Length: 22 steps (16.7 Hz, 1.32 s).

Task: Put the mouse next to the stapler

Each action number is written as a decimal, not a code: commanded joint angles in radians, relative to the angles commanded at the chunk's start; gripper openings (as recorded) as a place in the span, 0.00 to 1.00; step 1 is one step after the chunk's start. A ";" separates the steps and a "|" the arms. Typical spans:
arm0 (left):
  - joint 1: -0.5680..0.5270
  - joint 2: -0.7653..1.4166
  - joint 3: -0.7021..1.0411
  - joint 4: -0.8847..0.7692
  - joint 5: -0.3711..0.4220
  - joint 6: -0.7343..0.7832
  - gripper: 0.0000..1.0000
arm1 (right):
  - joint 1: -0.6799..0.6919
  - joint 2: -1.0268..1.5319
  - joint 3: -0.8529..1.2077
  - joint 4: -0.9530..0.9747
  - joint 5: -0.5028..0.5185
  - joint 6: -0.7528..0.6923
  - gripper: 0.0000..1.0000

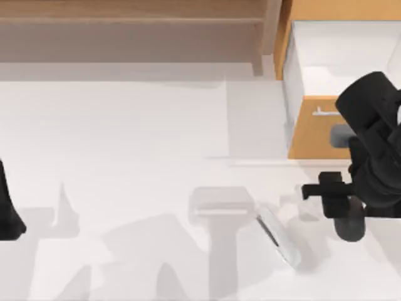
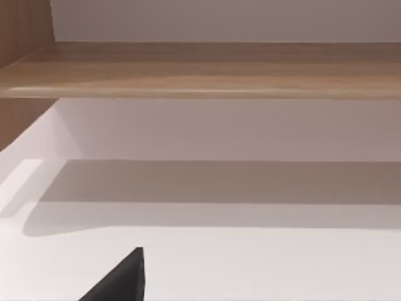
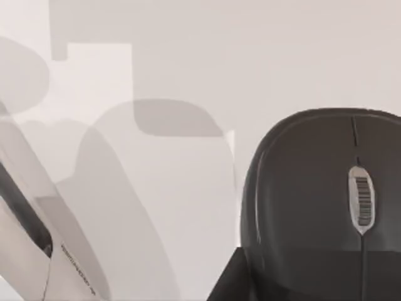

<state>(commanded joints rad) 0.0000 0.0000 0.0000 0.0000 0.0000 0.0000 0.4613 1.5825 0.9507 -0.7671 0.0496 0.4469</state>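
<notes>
My right gripper (image 1: 346,207) hangs over the right part of the white desk (image 1: 125,138), in front of the wooden cabinet (image 1: 313,135) at the desk's right rear. The mouse (image 1: 349,224) sits at this gripper: from above, its dark rounded body pokes out just below the gripper's black body, toward the desk's near edge. In my right wrist view the mouse (image 3: 326,200) looms very close, its scroll wheel and centre seam plain, and a dark part of my gripper lies over its near end. I cannot tell from any view whether my right fingers are apart or clamped on the mouse, nor whether it rests on the desk or is lifted.

The stapler (image 1: 277,235) lies on the desk to the left of the mouse, near it but apart, set at a slant with its far end pointing toward the desk's middle. In my right wrist view the stapler (image 3: 28,251) shows as a pale long body with a dark stripe, with bare desk between it and the mouse.

My left arm (image 1: 7,210) is parked at the desk's left edge. My left wrist view shows a dark tip of my left gripper (image 2: 122,279) over the bare desk, facing a wooden shelf (image 2: 207,69); I cannot tell the state of those fingers.
</notes>
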 joint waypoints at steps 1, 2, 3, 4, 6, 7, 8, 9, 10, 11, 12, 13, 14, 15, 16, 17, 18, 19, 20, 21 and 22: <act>0.000 0.000 0.000 0.000 0.000 0.000 1.00 | 0.000 0.001 -0.001 0.004 0.000 0.000 0.00; 0.000 0.000 0.000 0.000 0.000 0.000 1.00 | 0.000 0.003 -0.002 0.008 0.000 0.000 0.00; 0.000 0.000 0.000 0.000 0.000 0.000 1.00 | 0.001 0.006 -0.004 0.011 0.000 0.000 0.00; 0.000 0.000 0.000 0.000 0.000 0.000 1.00 | 0.001 0.009 -0.007 0.014 0.000 0.000 0.00; 0.000 0.000 0.000 0.000 0.000 0.000 1.00 | 0.001 0.020 -0.016 0.018 -0.001 0.000 0.00; 0.000 0.000 0.000 0.000 0.000 0.000 1.00 | 0.001 0.028 -0.023 0.019 -0.001 0.000 0.00; 0.000 0.000 0.000 0.000 0.000 0.000 1.00 | 0.001 0.036 -0.030 0.019 -0.001 0.000 0.00; 0.000 0.000 0.000 0.000 0.000 0.000 1.00 | 0.002 0.045 -0.039 0.019 -0.002 0.000 0.00; 0.000 0.000 0.000 0.000 0.000 0.000 1.00 | 0.002 0.052 -0.046 0.018 -0.002 0.000 0.00; 0.000 0.000 0.000 0.000 0.000 0.000 1.00 | 0.002 0.052 -0.046 0.018 -0.002 0.000 0.00; 0.000 0.000 0.000 0.000 0.000 0.000 1.00 | 0.002 0.052 -0.046 0.018 -0.002 0.000 0.00; 0.000 0.000 0.000 0.000 0.000 0.000 1.00 | 0.002 0.052 -0.046 0.018 -0.002 0.000 0.00; 0.000 0.000 0.000 0.000 0.000 0.000 1.00 | 0.002 0.052 -0.046 0.018 -0.002 0.000 0.00; 0.000 0.000 0.000 0.000 0.000 0.000 1.00 | 0.002 0.052 -0.046 0.018 -0.002 0.000 0.08; 0.000 0.000 0.000 0.000 0.000 0.000 1.00 | 0.002 0.052 -0.046 0.018 -0.002 0.000 0.15; 0.000 0.000 0.000 0.000 0.000 0.000 1.00 | 0.002 0.052 -0.046 0.018 -0.002 0.000 0.23; 0.000 0.000 0.000 0.000 0.000 0.000 1.00 | 0.002 0.052 -0.046 0.018 -0.002 0.000 0.30; 0.000 0.000 0.000 0.000 0.000 0.000 1.00 | 0.002 0.052 -0.046 0.018 -0.002 0.000 0.38; 0.000 0.000 0.000 0.000 0.000 0.000 1.00 | 0.002 0.052 -0.046 0.018 -0.002 0.000 0.45; 0.000 0.000 0.000 0.000 0.000 0.000 1.00 | 0.002 0.052 -0.046 0.018 -0.002 0.000 0.53; 0.000 0.000 0.000 0.000 0.000 0.000 1.00 | 0.002 0.052 -0.046 0.018 -0.002 0.000 0.60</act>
<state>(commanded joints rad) 0.0000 0.0000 0.0000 0.0000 0.0000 0.0000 0.4629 1.6350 0.9043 -0.7495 0.0474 0.4465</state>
